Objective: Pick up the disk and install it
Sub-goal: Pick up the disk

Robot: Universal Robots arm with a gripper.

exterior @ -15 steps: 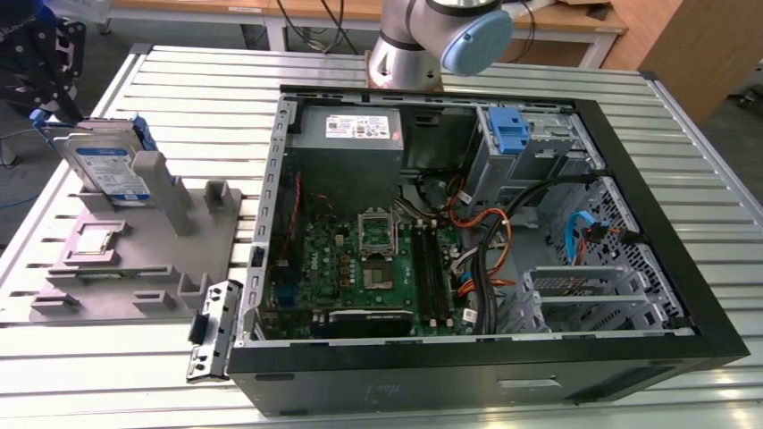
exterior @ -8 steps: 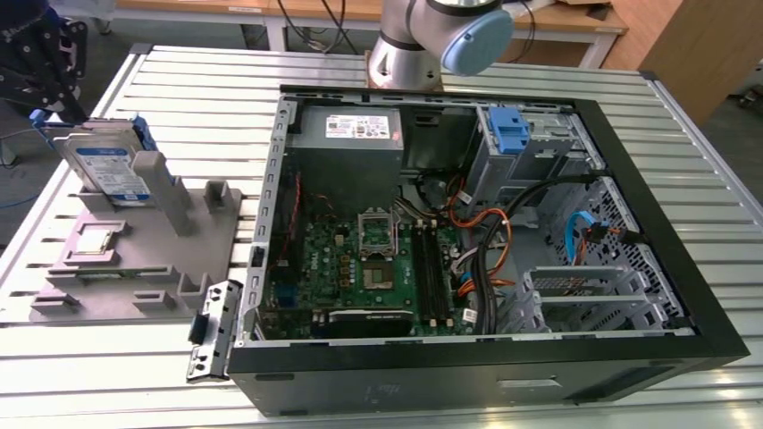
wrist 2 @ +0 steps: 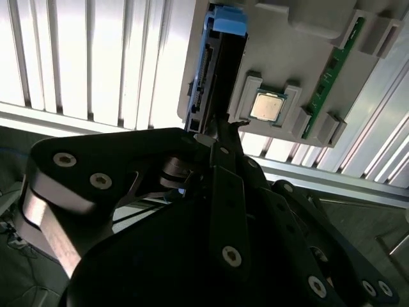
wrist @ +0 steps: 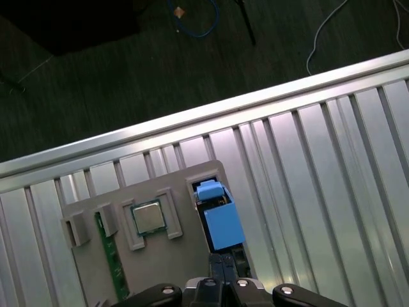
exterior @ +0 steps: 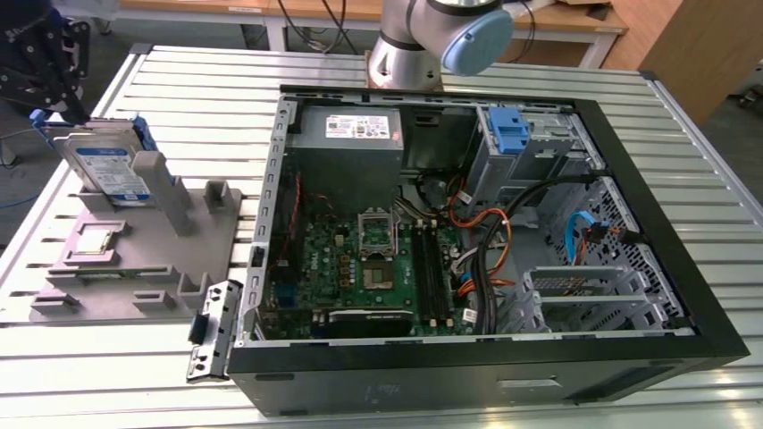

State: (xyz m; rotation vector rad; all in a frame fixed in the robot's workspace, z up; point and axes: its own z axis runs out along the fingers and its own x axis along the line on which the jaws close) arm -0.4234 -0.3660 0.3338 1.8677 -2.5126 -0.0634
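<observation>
- Slatted metal table [exterior: 179,80]: carries the whole job, runs under the fingers [wrist 2: 225,179] and on past them toward the case.
- Open computer case [exterior: 706,295]: lies on its side well apart from the fingers. Has its side panel off, so that the board and the drive bays face upward and can be reached from above.
- Grey fixture plate [exterior: 143,259]: sits directly below the fingertips. Keeps each part in a pocket of its own, presumably so that each waits at a known place.
- Gripper [wrist 2: 223,128] [wrist: 223,272]: hangs pointing down over the slotted end of the plate. Shows its fingers pressed together, with no gap to make out between the tips in both wrist views. Cannot tell whether those tips touch anything.
- The disk [exterior: 105,165] [wrist 2: 206,70] [wrist: 222,227]: stands on edge in the plate's slot, just beneath the fingertips. Not yet lifted, not in the case. Stands upright probably to offer its narrow top edge and blue carrier frame to a grasp from above.
- Memory stick [wrist 2: 332,73] [wrist: 107,256]: rests on edge between two grey blocks, beyond the processor from the fingers.
- Processor chip [wrist 2: 268,107] [wrist: 147,218]: lies flat in a square recess, well below the fingertips and off to one side, next to the disk's slot.
</observation>
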